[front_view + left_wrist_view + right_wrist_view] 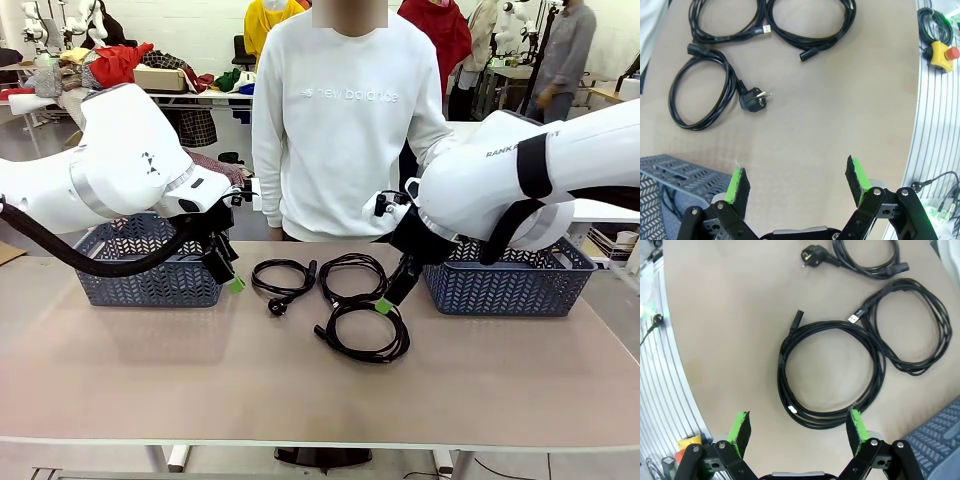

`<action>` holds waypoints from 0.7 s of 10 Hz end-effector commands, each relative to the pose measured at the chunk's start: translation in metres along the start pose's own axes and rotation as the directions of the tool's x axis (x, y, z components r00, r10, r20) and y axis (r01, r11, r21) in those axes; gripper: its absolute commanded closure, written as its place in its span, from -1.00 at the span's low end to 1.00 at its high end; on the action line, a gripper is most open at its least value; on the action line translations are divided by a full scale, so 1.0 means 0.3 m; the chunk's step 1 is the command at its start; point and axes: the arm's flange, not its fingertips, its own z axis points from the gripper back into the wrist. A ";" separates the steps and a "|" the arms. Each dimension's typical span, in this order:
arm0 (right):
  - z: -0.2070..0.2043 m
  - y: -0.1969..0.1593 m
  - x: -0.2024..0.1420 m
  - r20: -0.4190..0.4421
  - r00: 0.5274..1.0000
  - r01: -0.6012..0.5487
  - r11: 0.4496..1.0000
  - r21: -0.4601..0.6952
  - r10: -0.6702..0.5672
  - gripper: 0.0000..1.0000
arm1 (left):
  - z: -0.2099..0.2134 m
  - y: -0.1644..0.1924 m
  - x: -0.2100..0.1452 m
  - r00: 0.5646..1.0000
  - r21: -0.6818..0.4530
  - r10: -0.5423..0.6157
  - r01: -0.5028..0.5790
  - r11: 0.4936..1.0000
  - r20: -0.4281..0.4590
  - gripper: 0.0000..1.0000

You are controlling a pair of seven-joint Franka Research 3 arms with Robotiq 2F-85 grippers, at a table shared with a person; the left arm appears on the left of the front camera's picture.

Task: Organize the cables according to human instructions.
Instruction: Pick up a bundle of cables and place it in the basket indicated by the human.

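Three coiled black cables lie mid-table: one with a round plug (pixel 277 306) on the left, one (pixel 350 260) behind the centre, and the nearest coil (pixel 360 355) in front. My left gripper (pixel 232 281) hangs open just left of the plug cable (pixel 752 99), above bare tabletop, with nothing between its green pads. My right gripper (pixel 385 302) is open and hovers well above the near coil's far right edge. In the right wrist view the gripper (pixel 797 427) frames that coil (pixel 783 375), and the USB-ended cable (pixel 912 369) lies beyond it.
A blue-grey mesh basket (pixel 150 275) stands at the left and another (pixel 510 285) at the right. A person in a white sweatshirt (pixel 340 120) stands at the far edge. A yellow emergency-stop box (pixel 940 52) sits on the table's side rail.
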 end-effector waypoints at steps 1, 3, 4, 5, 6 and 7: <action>-0.047 0.014 0.087 -0.093 0.995 0.044 0.999 -0.012 -0.044 -1.00 | 0.005 0.001 -0.004 1.000 0.000 0.003 -0.003 1.000 0.000 -1.00; -0.098 0.043 0.134 -0.155 0.986 0.059 0.998 -0.036 -0.064 -1.00 | 0.005 0.001 -0.004 1.000 0.000 0.003 -0.003 1.000 0.000 -1.00; -0.127 0.055 0.150 -0.181 0.980 0.075 0.995 -0.070 -0.086 -1.00 | 0.005 0.001 -0.004 1.000 0.000 0.003 -0.003 1.000 0.000 -1.00; -0.163 0.067 0.165 -0.205 0.974 0.080 0.992 -0.094 -0.098 -1.00 | 0.005 0.001 -0.004 1.000 0.000 0.003 -0.003 1.000 0.000 -1.00; -0.194 0.076 0.173 -0.221 0.969 0.082 0.990 -0.116 -0.106 -1.00 | 0.005 0.001 -0.004 1.000 0.000 0.003 -0.003 1.000 0.000 -1.00; -0.220 0.082 0.177 -0.225 0.969 0.082 0.990 -0.114 -0.106 -1.00 | 0.005 0.001 -0.004 1.000 0.000 0.003 -0.003 1.000 0.000 -1.00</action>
